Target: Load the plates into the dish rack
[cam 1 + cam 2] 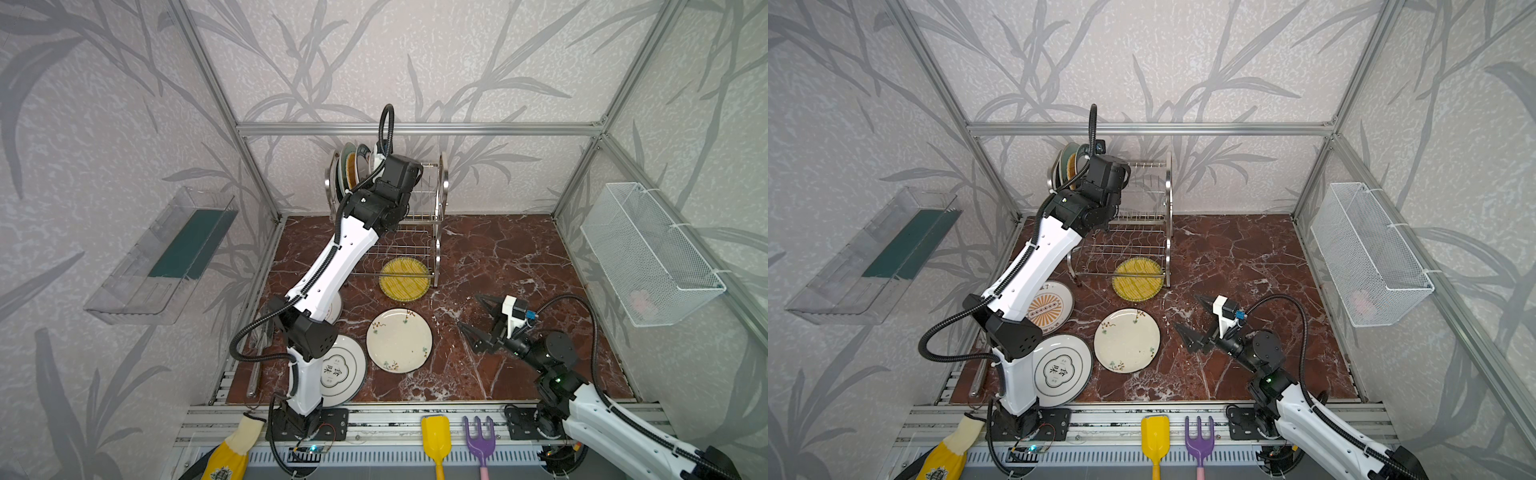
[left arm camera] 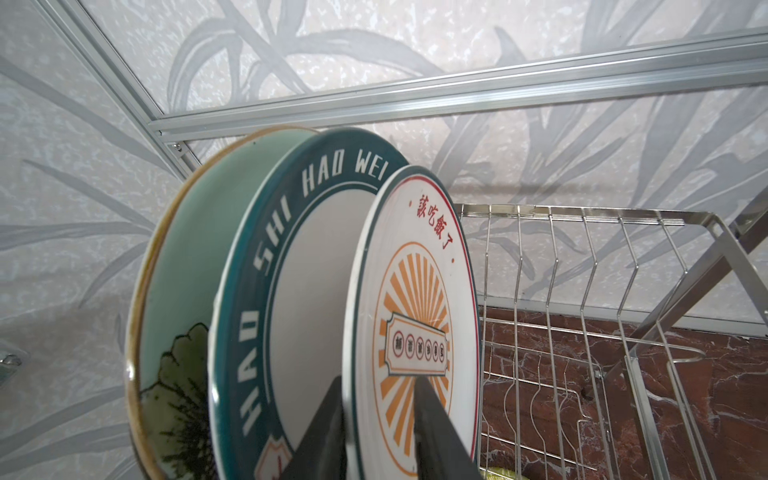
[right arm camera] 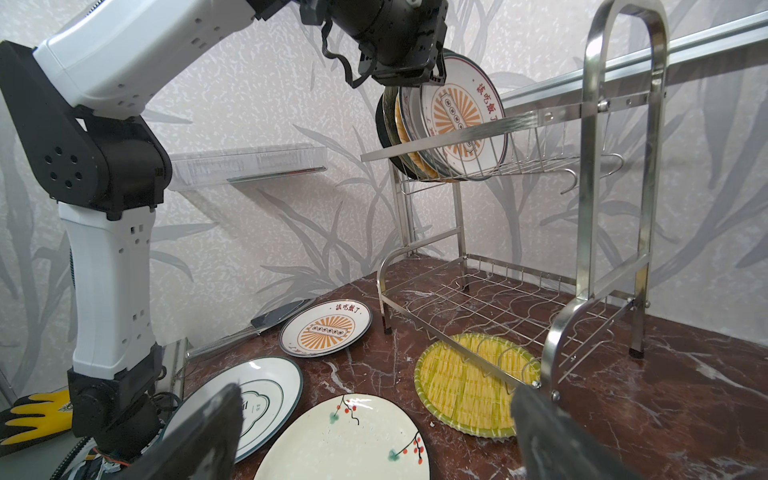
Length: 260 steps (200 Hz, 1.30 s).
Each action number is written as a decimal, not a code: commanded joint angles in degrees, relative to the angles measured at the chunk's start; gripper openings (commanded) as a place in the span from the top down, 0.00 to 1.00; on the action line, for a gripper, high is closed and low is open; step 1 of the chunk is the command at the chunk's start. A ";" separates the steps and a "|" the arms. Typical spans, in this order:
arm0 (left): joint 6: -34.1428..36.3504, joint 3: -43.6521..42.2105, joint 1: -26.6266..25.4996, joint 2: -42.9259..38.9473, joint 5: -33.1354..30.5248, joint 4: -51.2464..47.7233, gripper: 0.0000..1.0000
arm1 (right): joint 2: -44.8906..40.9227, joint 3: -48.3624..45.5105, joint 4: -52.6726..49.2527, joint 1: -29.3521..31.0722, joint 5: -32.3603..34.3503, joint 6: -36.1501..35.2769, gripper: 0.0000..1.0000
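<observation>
Your left gripper (image 2: 376,380) was up at the top tier of the dish rack (image 1: 444,187), which stood at the back edge of the bench (image 1: 519,257), left of centre. Its fingers (image 2: 326,424) straddled the rim of a sunburst plate (image 2: 415,291), one each side. Jaws sat only partly apart, and I couldn't tell whether they pinched the rim or stood clear of it. The rim hold from the front made sense: a plate has to go edge-first between the slot wires.

That plate stood upright in the rack, last in a row packed at the tier's left end, next to the green-rimmed plate (image 2: 249,299) and the pale green plate (image 2: 187,257). Packing from one end kept the free slots together on the right, so the arm had clear entry. It looked seated to me.

Your right gripper (image 1: 468,311) hung low over the bench, right of the middle, jaws wide open and holding nothing. My read: it was parked clear of the left arm and staged near the flower plate (image 1: 399,340).

Four plates lay flat on the bench:
- flower plate: mid-bench, toward the front edge
- lettered plate (image 1: 1061,370): near the front left corner
- second sunburst plate (image 1: 1050,309): by the left edge
- yellow plate (image 1: 405,279): half under the rack's front rail, so it likely needed sliding out before a rim grab

Four left to load, by my count.
</observation>
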 commanded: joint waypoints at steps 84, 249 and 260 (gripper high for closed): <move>0.24 5.33 0.31 -6.08 9.08 -3.63 0.37 | -0.07 2.86 -2.86 0.43 4.68 1.65 0.01; -12.76 -57.84 2.31 -62.92 54.17 6.81 0.09 | 6.97 8.88 -17.63 0.41 12.51 6.58 0.01; -13.84 -62.39 2.29 -66.99 54.69 5.77 0.08 | 8.59 9.40 -18.19 0.37 12.60 6.78 0.01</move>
